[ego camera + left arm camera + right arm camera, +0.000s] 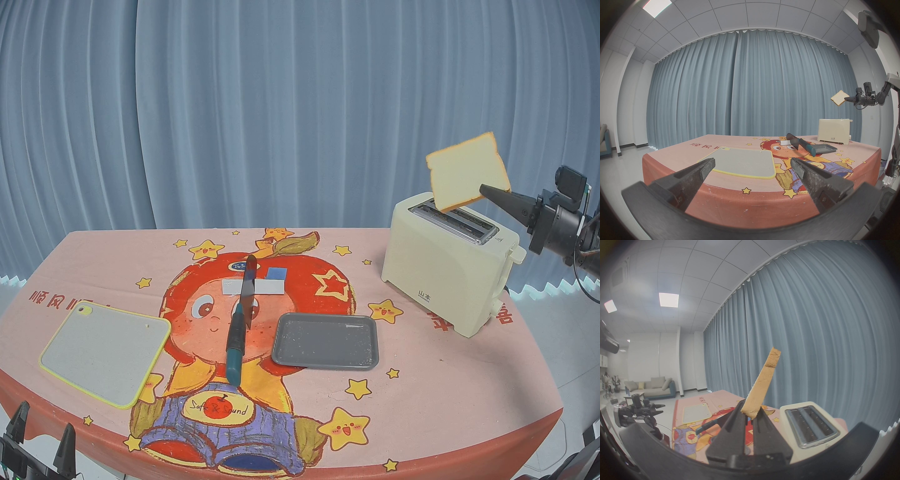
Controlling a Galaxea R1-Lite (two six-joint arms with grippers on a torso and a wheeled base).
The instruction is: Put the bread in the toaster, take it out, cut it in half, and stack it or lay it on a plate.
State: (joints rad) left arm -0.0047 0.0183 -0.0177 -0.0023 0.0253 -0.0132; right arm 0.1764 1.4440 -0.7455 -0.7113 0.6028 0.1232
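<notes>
The desk [437, 400] wears a pink cloth printed with a big cartoon child and stars. Red characters run along its 9 o'clock edge, and there is a small caption on the figure's chest. The cream toaster [447, 275] stands at 2 o'clock, both slots empty, with a small dark mark on its near side. A grey cutting board [103, 353] with a yellow-green rim lies flat at 8 o'clock. A grey tray [325, 340] sits just to 3 o'clock of the middle.

The bread [465, 170] hangs tilted in the air above the toaster, apart from the slots. The right gripper [494, 189] pinches it by one lower corner, coming in from 3 o'clock. The knife [240, 325], with a teal handle, lies between board and tray. Its blade points to 12 o'clock and is propped on a small white block [262, 286], with a blue block [275, 273] just behind. The left gripper [753, 164] sits wide and holds nothing off the desk's 7 o'clock edge.
</notes>
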